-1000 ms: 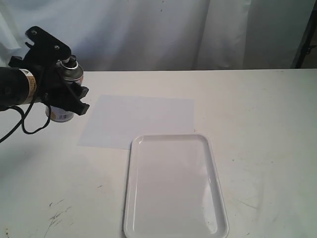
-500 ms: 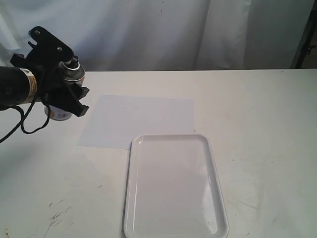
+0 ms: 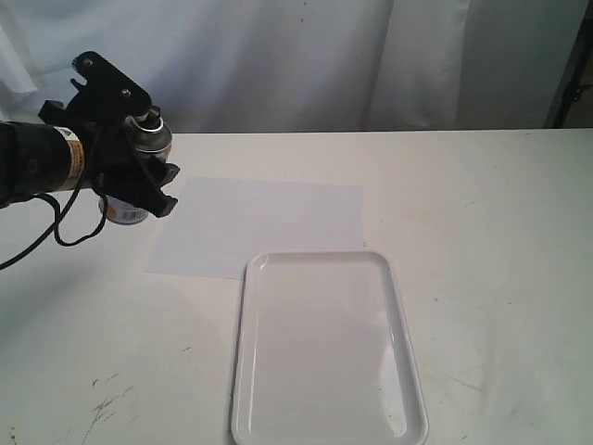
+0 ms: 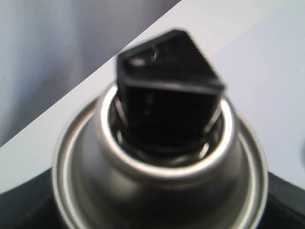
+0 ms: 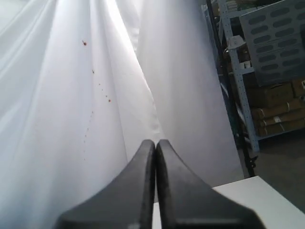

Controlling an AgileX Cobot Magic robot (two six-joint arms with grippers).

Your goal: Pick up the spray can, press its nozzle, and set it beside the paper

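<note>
My left gripper (image 3: 130,158) is shut on the spray can (image 3: 139,171) and holds it tilted, off the table, just left of the paper (image 3: 264,225). The can's silver domed top (image 4: 162,186) and black nozzle (image 4: 169,100) fill the left wrist view; the gripper's own fingers barely show there. The printed label peeks out below the black fingers (image 3: 157,190) in the exterior view. In the right wrist view my right gripper (image 5: 156,148) is shut with nothing in it, raised and facing a white curtain; it is out of the exterior view.
A glossy white tray (image 3: 324,348) with a raised rim lies in front of the paper and overlaps its near edge. White curtains hang behind the white table (image 3: 491,232). Metal shelving (image 5: 267,52) with boxes stands beyond the curtain.
The left gripper has carried the spray can a little to the right, closer to the paper's left edge. Paper and tray have not moved.
</note>
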